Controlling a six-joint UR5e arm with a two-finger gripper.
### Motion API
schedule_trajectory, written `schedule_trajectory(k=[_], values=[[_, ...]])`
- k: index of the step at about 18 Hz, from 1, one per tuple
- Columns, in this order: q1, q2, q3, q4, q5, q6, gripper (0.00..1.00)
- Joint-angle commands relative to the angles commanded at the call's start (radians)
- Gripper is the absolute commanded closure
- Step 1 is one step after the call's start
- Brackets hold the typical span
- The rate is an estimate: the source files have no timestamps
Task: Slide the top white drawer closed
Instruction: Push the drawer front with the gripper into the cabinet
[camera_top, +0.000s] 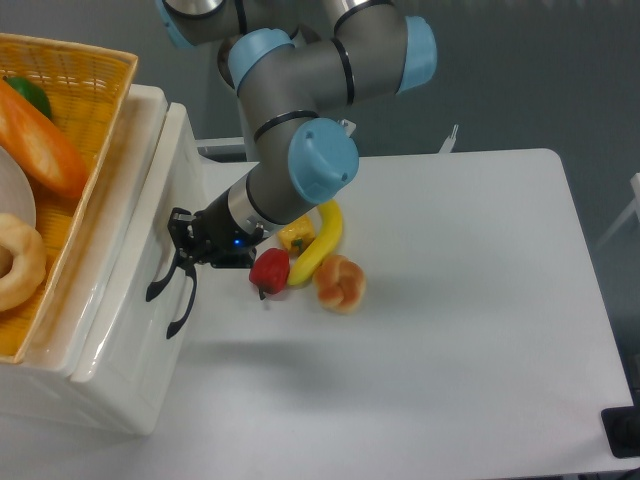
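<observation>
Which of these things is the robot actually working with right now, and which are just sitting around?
Part of the job:
- top white drawer, nearly shut
- its black handle
- gripper, fingers at the handle

Just lying about:
- banana
- red fruit
- bread roll
- yellow wicker basket of food on the cabinet

You saw a glossy white top drawer (135, 290) with a black arched handle (170, 290), a black gripper (183, 240) on a grey arm (300, 95) with light-blue joints, a yellow wicker basket (75, 80), a yellow banana (322, 245), and a red fruit (269, 271) on the white table (450, 330).
</observation>
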Motion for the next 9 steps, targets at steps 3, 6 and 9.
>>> schedule_trajectory(k=[3, 6, 9], values=[[-0.002, -0.008, 0.005, 0.008, 0.000, -0.003, 1.00], [0.000, -0.015, 0.009, 0.020, 0.006, 0.006, 1.00], [0.029, -0.015, 0.020, 0.037, 0.034, 0.024, 0.91]])
